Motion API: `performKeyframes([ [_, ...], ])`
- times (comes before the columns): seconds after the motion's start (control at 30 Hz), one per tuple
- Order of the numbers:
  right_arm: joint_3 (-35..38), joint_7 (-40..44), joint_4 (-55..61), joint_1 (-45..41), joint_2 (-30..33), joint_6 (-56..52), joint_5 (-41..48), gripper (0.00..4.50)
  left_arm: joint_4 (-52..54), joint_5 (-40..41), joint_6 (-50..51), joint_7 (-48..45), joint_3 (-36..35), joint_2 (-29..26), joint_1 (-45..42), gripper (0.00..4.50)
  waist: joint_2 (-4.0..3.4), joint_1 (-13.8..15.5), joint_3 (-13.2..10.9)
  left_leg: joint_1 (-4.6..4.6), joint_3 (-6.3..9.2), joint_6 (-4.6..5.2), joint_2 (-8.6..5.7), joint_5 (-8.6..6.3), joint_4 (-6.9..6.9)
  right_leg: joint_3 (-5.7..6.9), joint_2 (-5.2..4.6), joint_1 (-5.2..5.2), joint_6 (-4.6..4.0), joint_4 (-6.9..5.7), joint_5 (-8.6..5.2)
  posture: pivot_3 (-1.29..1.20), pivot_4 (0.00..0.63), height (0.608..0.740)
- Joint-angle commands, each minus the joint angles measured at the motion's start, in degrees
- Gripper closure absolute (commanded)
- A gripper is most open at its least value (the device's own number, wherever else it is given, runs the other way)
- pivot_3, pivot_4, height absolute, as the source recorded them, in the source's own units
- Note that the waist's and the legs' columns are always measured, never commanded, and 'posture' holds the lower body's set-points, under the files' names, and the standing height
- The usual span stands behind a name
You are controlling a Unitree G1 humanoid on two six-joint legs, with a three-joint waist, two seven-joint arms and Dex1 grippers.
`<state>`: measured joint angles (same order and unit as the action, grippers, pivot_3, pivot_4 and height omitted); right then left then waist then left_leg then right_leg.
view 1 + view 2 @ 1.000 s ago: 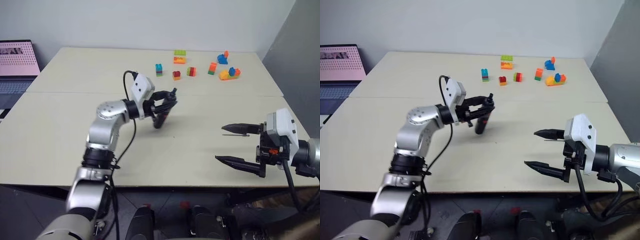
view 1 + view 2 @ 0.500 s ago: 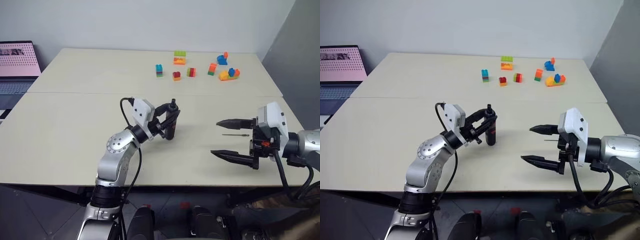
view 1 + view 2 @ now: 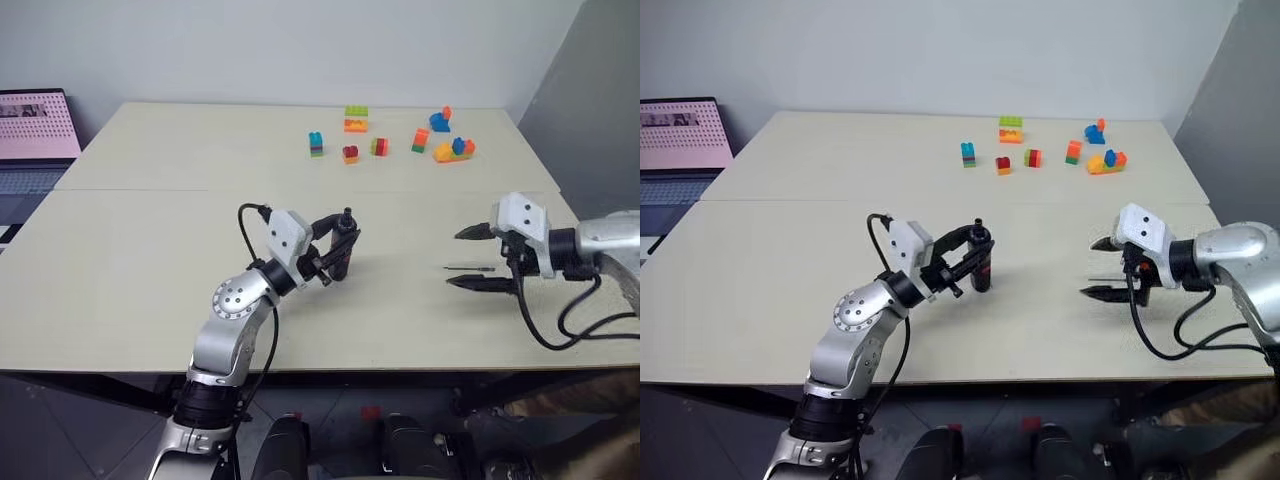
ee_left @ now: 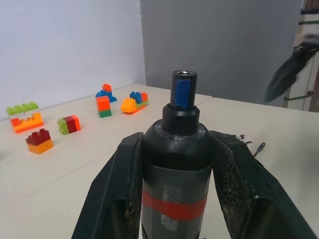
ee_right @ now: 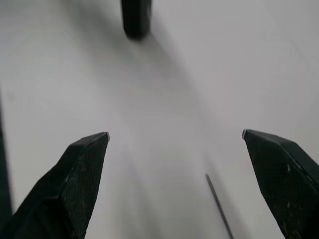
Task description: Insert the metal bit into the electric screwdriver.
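My left tool (image 3: 340, 250) holds the electric screwdriver (image 3: 342, 258) upright mid-worktop (image 3: 150, 250). The metal bit (image 3: 470, 268) lies on the worktop to its right, between my right tool (image 3: 468, 258) fingers. Toy bricks (image 3: 380, 140) sit behind.

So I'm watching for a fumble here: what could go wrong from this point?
The metal bit is thin and lies flat on the table, so the open right gripper may slide it or miss it. The left gripper holds the electric screwdriver upright; its socket is narrow, so a slight tilt could block insertion.
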<state>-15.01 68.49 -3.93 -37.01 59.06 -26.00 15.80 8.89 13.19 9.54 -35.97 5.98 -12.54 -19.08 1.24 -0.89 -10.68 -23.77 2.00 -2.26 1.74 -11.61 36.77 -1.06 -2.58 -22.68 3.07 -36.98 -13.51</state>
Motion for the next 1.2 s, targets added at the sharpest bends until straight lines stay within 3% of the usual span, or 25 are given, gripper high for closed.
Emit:
performKeyframes([
  [0.03,-7.3,7.0,-20.0,-10.2,-4.3,9.0,-10.8,0.00,-0.8,-1.5,-0.1,0.4,2.0,-0.1,0.8,2.86,-0.01,-0.3,0.0,0.00,0.00,0.00,0.00,0.00,-0.03,0.01,0.01,0.00,0.00,0.00,0.00,0.00,0.150,0.740],
  [0.27,-13.6,11.2,-49.9,-23.1,-13.6,19.8,-22.8,0.00,-0.4,-1.9,-0.7,1.9,2.3,0.0,1.3,2.86,-0.04,-0.7,0.0,-0.01,-0.01,0.00,-0.03,0.00,-0.22,-0.03,0.03,-0.06,0.17,0.00,0.09,0.00,0.150,0.740],
  [0.37,-13.4,12.1,-57.0,-25.9,-16.2,22.0,-25.2,0.52,0.0,-1.9,-0.7,2.1,2.4,-0.3,1.6,2.86,-0.05,-0.7,0.0,0.01,0.00,0.00,-0.03,0.01,-0.24,-0.02,0.03,-0.05,0.12,-0.01,0.06,0.00,0.150,0.740],
  [0.53,-12.6,13.6,-62.3,-28.4,-18.6,23.3,-27.7,1.77,-0.1,-2.0,-0.8,2.3,2.2,-0.7,1.7,2.86,-0.08,-0.8,0.0,0.05,0.00,0.00,-0.04,0.01,-0.24,-0.04,0.03,-0.04,0.12,-0.04,0.07,0.00,0.150,0.740],
  [0.9,-11.6,15.5,-63.8,-28.2,-19.8,23.9,-31.1,4.41,-1.3,-2.2,-1.3,2.3,2.7,-1.0,0.9,2.86,-0.11,-0.8,0.0,0.13,0.01,0.00,-0.03,0.01,-0.24,-0.04,0.04,0.02,0.11,-0.09,0.06,0.00,0.150,0.740],
  [1.2,-4.8,13.1,-59.6,-27.6,-19.8,22.7,-26.9,4.50,-2.8,-2.5,-2.0,2.8,2.9,-0.7,0.5,2.86,-0.13,-0.8,0.0,0.16,0.00,0.00,-0.03,0.01,-0.24,-0.06,0.04,0.03,0.05,-0.10,0.03,0.00,0.150,0.740],
])
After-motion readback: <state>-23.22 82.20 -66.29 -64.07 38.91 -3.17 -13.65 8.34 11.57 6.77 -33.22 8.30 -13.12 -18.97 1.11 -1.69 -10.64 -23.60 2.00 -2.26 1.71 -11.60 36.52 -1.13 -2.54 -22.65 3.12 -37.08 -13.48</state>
